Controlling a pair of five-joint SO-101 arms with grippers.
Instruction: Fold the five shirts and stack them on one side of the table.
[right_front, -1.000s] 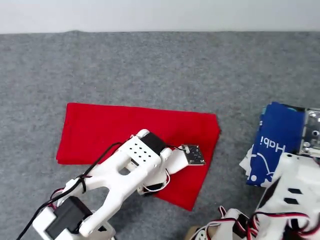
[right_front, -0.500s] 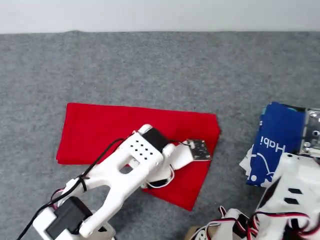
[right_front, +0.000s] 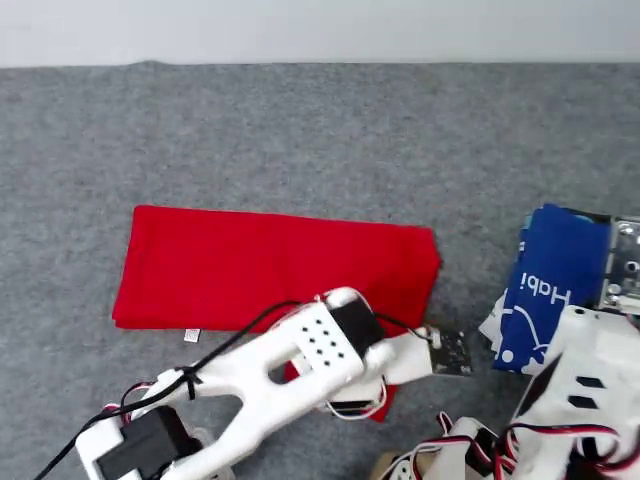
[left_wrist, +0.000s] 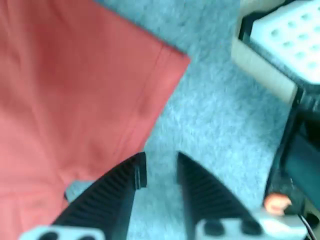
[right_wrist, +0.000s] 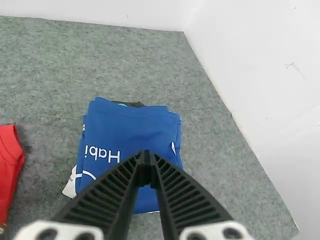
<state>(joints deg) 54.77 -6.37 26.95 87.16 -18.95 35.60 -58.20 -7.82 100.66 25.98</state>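
A red shirt (right_front: 250, 270), folded into a long strip, lies flat on the grey carpeted table. My left arm (right_front: 320, 350) reaches over the shirt's front right corner. In the left wrist view, my left gripper (left_wrist: 160, 167) hovers open by a narrow gap over bare carpet, just off the red shirt's (left_wrist: 75, 90) hemmed corner, with nothing between its fingers. At the right side sits a folded blue shirt (right_front: 555, 280) on top of a stack. My right gripper (right_wrist: 146, 160) is shut and empty above the blue shirt (right_wrist: 130, 135).
White and dark edges of other folded shirts (right_wrist: 75, 186) peek out under the blue one. A white wall (right_wrist: 260, 75) borders the table beside the stack. The right arm's base (left_wrist: 285, 50) stands close to the left gripper. Bare carpet (right_front: 330, 140) stretches behind the red shirt.
My left arm has swung right and toward the front, moving from above the red shirt to just past its front right corner. The right arm and the blue stack have not moved.
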